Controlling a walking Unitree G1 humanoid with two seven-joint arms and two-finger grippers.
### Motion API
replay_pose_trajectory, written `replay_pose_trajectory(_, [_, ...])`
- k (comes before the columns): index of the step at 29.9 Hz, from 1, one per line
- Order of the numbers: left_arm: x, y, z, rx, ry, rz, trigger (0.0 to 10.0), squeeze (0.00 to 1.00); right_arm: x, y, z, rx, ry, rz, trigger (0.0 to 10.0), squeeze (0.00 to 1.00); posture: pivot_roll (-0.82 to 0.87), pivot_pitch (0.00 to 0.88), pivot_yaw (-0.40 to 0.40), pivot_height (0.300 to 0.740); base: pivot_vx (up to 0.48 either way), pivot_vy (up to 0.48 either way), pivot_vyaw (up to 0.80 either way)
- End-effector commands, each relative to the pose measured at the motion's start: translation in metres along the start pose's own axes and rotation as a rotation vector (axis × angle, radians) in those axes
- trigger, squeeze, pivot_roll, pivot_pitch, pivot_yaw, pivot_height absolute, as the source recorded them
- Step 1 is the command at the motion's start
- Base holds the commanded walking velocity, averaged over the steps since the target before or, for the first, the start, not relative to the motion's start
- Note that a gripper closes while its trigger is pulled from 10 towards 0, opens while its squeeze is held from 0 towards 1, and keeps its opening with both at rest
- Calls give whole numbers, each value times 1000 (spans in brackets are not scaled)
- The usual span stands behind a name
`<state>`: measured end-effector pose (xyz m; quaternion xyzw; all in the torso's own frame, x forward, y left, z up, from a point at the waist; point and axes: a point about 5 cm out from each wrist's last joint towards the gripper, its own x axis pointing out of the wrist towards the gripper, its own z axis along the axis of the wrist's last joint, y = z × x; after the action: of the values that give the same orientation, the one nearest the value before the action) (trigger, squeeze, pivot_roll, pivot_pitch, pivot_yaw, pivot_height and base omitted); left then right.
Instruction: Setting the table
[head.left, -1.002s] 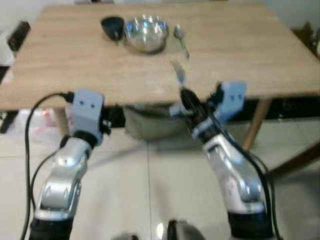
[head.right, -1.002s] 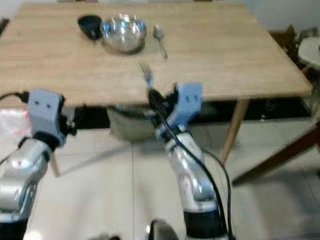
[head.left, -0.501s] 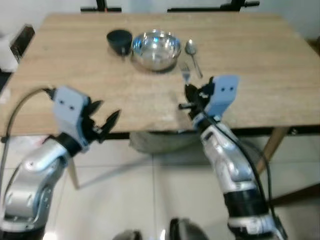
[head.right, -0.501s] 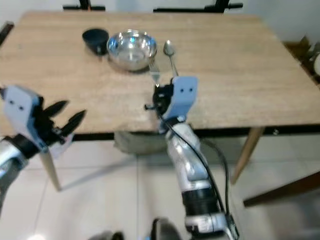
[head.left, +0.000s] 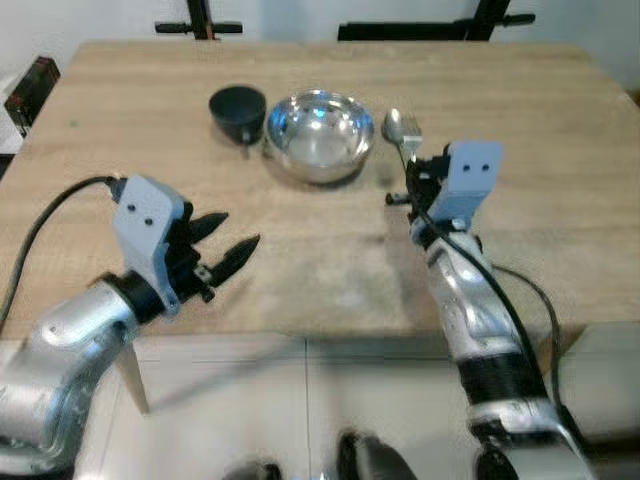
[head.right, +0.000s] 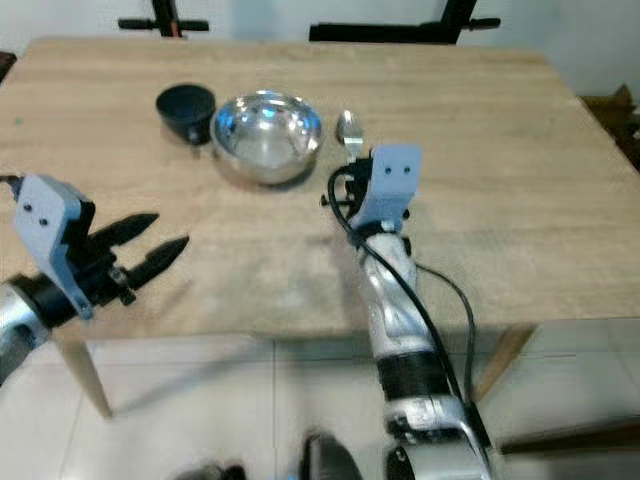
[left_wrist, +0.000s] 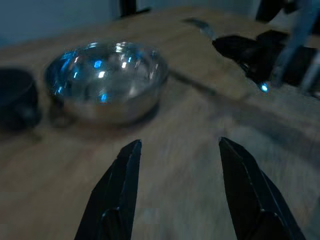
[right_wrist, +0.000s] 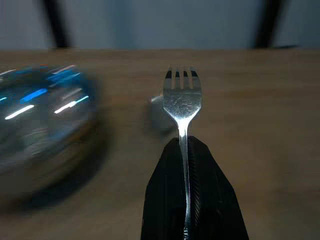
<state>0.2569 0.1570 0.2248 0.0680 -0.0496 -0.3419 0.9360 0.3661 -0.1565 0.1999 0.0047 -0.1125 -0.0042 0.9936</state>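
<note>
Though blurred, fork (right_wrist: 183, 102) in right claw (right_wrist: 186, 165)

Bare table (head.left: 560, 150) toward the right edge and along the near edge. Crowded near the far edge: cup (head.left: 237, 107), bowl (head.left: 318, 135) and spoon (head.left: 393, 124) set close together, blocking passage there.

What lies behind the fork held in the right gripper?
Behind the fork, clamped in the right gripper, a spoon lies on the wooden table beside the steel bowl. The fork and gripper cover most of the spoon's handle.
</note>
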Motion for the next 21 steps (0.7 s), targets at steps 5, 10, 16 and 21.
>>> replay_pose_trajectory(5, [-2, -2, -3, -2, 30, -8, 10000, 0, -2, -18, -4, -2, 1, -85, 10000, 0, -42, 117, 47, 740, 0, 0, 0])
replay_pose_trajectory(10, [-3, -3, -4, -8, 34, -18, 10000, 0, -2, -27, -6, -17, 3, -111, 10000, 0, -45, 117, 49, 740, 0, 0, 0])
replay_pose_trajectory(16, [-1, -4, -3, -18, 36, -34, 10000, 0, 2, -32, -10, -34, 26, -98, 10000, 0, -42, 118, 48, 740, 0, 0, 0])
replay_pose_trajectory(21, [3, 0, 1, -27, 22, -15, 10000, 0, 8, -22, -15, -33, 63, -26, 10000, 0, -37, 132, 50, 740, 0, 0, 0])
